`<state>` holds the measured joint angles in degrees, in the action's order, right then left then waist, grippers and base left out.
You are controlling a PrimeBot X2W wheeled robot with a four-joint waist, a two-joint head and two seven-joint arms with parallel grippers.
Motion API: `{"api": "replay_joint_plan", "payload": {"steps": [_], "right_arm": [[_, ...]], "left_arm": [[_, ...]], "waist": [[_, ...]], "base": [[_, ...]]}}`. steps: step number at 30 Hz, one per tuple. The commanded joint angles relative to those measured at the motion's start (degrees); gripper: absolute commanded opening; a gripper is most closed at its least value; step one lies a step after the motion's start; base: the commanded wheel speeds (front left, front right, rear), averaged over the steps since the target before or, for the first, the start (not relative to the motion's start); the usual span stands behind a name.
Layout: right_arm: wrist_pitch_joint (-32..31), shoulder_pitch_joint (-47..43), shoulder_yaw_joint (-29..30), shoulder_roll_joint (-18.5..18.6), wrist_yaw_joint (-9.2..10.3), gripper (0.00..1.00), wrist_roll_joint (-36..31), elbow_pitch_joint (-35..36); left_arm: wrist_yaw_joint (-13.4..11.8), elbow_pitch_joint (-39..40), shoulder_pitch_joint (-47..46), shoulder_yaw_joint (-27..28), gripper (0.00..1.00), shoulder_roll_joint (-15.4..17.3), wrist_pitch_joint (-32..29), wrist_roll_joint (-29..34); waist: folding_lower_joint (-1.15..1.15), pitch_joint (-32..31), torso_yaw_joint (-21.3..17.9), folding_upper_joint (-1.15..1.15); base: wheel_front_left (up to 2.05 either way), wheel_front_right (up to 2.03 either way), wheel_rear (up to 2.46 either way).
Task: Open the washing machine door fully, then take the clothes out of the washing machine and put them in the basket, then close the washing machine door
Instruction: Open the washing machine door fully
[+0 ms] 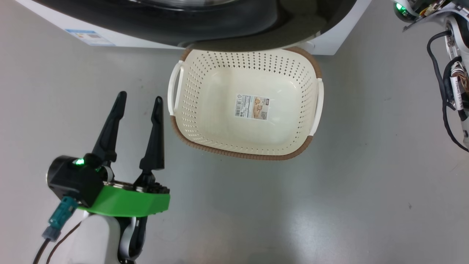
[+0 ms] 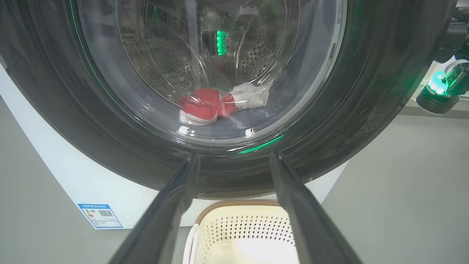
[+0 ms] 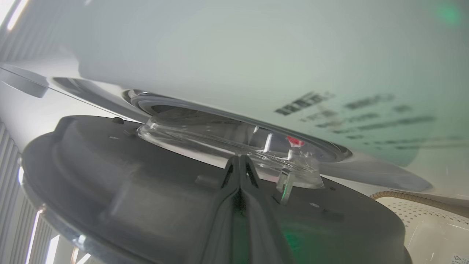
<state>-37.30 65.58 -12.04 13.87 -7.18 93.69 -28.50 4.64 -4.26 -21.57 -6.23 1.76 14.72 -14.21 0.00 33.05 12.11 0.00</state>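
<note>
The washing machine door (image 2: pixel 366 91) has a glossy black rim and a clear glass window. In the right wrist view it stands ajar, its dark inner side (image 3: pixel 128 190) and glass bowl apart from the white washing machine (image 3: pixel 256 55). Red and white clothes (image 2: pixel 205 106) lie in the drum behind the glass. The cream basket (image 1: pixel 238 154) sits empty on the floor below the door. My left gripper (image 1: pixel 140 97) hovers open left of the basket, pointing at the door. My right gripper (image 3: pixel 240 158) is shut, its tips against the door's inner side by the glass bowl.
Grey floor surrounds the basket. A blue label (image 1: pixel 89 36) is stuck low on the machine's front. My right arm's wrist with dark cables (image 1: pixel 454 73) hangs at the far right, its green light (image 2: pixel 438 84) glowing beside the door rim.
</note>
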Motion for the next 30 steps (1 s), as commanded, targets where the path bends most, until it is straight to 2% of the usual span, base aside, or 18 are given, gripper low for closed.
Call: {"api": "replay_joint_plan", "payload": {"steps": [1,20,29,30], "right_arm": [[-1.0,-1.1,-1.0,-2.2,-0.31,0.00,0.0,2.4],[-6.9,-6.6,-1.9,-4.2,-0.31,0.00,-0.6,4.4],[-4.9,-7.5,-0.7,-5.3,-0.31,0.00,-2.0,4.5],[-3.6,-7.6,-0.4,-5.5,-0.31,0.09,-2.5,4.7]], "left_arm": [[-0.1,1.1,-0.6,1.8,1.00,1.1,0.3,-0.1],[0.0,-0.3,-0.2,2.1,1.00,1.1,0.3,0.8],[0.1,-0.5,0.1,2.8,1.00,1.1,0.3,0.6],[0.1,-0.5,0.0,2.9,1.00,1.1,0.3,0.4]], "waist": [[0.00,-0.2,-0.2,0.00],[0.00,-3.1,-2.2,0.00],[0.00,-3.4,-2.9,0.00],[0.00,-3.3,-3.0,0.00]], "base": [[0.00,0.00,0.00],[0.00,0.00,0.00],[0.00,0.00,0.00],[0.00,0.00,0.00]]}}
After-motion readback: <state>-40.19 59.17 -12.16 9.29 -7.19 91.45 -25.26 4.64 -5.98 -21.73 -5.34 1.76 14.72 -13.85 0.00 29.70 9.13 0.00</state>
